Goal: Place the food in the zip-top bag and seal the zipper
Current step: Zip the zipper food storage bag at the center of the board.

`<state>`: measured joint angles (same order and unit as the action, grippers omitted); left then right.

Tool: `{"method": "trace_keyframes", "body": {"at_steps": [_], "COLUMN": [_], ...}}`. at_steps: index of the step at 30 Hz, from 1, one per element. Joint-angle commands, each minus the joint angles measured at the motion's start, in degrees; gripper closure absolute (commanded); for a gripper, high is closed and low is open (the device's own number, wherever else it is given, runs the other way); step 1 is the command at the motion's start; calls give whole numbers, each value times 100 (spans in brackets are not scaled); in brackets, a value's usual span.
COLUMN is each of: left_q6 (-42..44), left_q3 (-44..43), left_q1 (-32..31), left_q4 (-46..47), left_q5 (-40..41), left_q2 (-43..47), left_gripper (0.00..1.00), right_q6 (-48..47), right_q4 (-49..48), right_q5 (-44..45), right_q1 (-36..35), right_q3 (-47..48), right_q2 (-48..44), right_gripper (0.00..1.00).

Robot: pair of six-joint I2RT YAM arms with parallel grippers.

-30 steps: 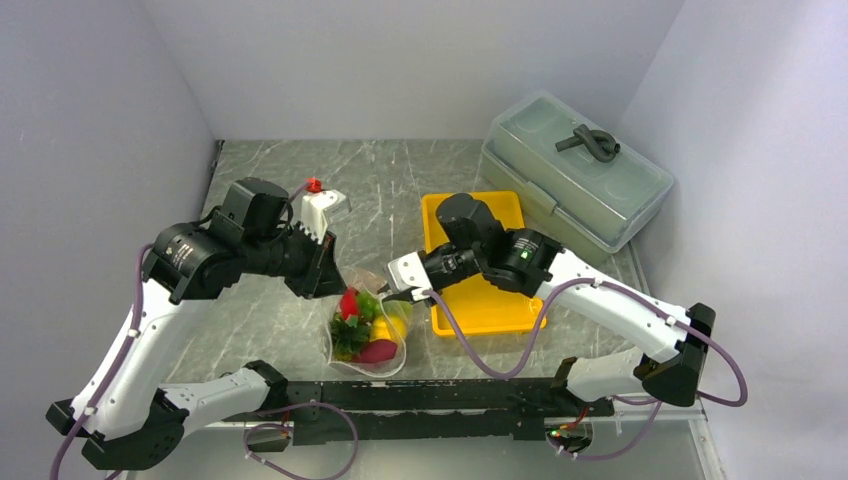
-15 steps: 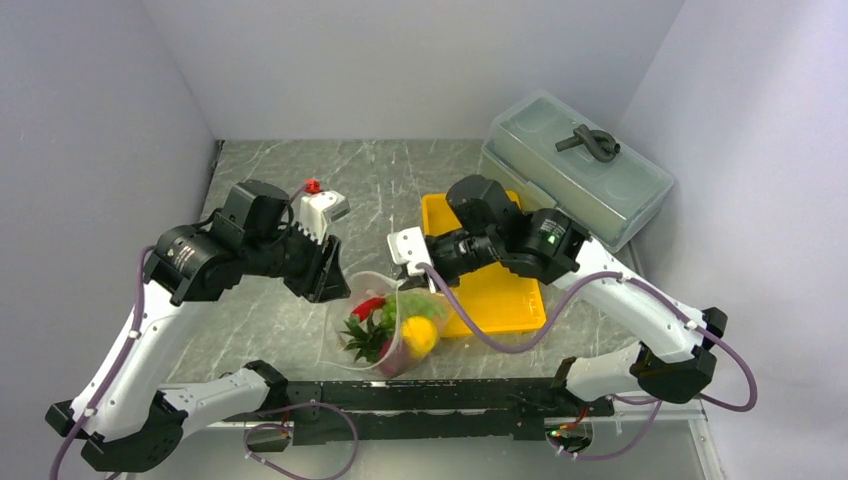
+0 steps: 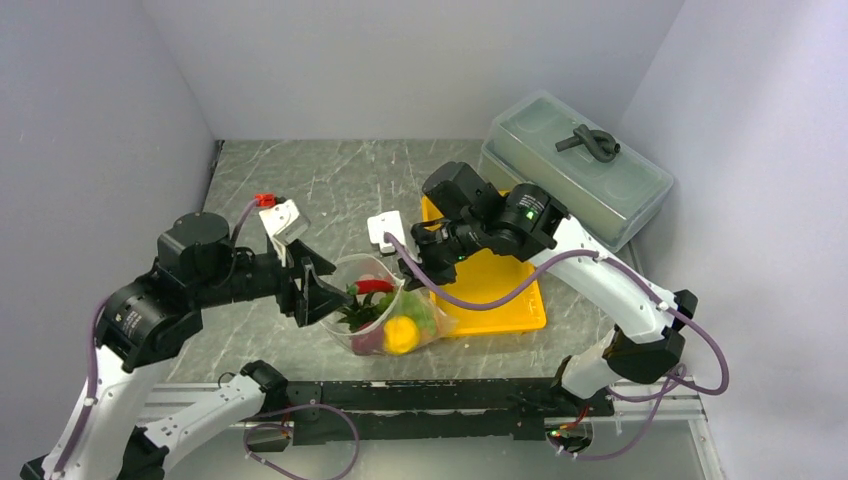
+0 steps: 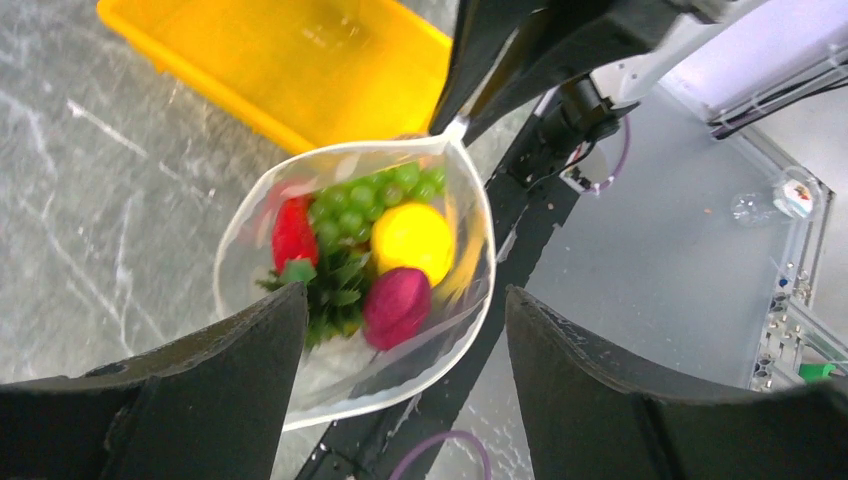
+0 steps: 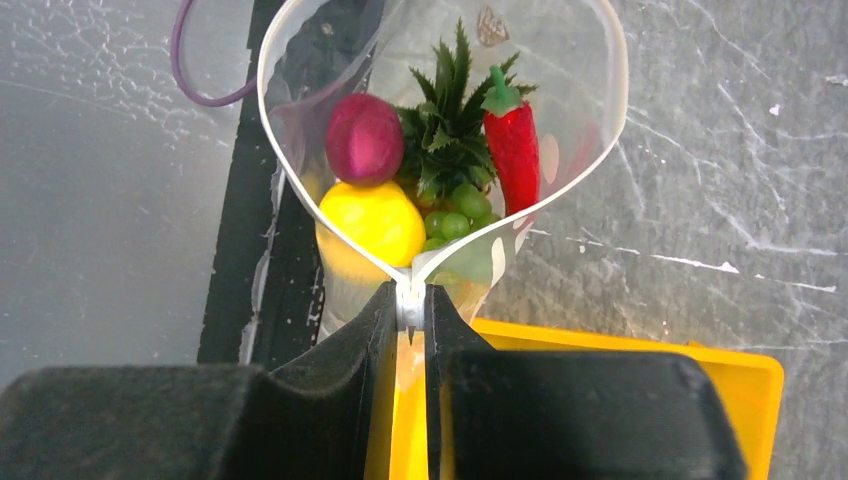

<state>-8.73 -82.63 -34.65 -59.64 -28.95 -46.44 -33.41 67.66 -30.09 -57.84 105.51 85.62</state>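
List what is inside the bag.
Inside the bag: a red chili, green grapes, a lemon, a dark red round fruit and a pineapple's green crown. The pineapple's body is covered beneath them.

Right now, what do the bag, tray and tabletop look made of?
Bag: thin soft clear plastic film, glossy; food shows through, wall bows. Tray: rigid yellow plastic, likely; smooth with highlights. Tabletop: grey marble-look, white veins; possibly laminate.

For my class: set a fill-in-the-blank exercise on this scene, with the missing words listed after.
The right gripper is shut on the rim of the zip-top bag, whose mouth gapes ____.
The left gripper holds ____.
The red chili pepper lies ____ the bag.
The tray beside the bag is coloured ____.
Missing words: open; nothing; inside; yellow.
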Motion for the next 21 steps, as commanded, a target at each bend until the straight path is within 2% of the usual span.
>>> {"method": "trace_keyframes", "body": {"at_steps": [1, 9, 10, 11, 21], "left_q6": [31, 185, 199, 207, 184], "left_q3": [512, 1147, 1190, 1264, 1586], "left_q1": [-23, -22, -24, -23, -21], "left_q4": [1268, 2288, 2415, 2557, 3648], "left_q5": [-561, -732, -799, -892, -1922], "left_q2": [287, 525, 516, 499, 31], "left_gripper": [22, 15, 5, 1, 0], "right_q6": [323, 481, 517, 563, 804], "right_q4": [145, 214, 239, 247, 135], "right_q5": [-119, -643, -685, -729, -1186], "right_q1": [1, 1, 1, 1, 1], "right_q3": [492, 697, 732, 760, 707], "right_q2": [16, 106, 119, 134, 69], "right_gripper": [100, 100, 100, 100, 100]}}
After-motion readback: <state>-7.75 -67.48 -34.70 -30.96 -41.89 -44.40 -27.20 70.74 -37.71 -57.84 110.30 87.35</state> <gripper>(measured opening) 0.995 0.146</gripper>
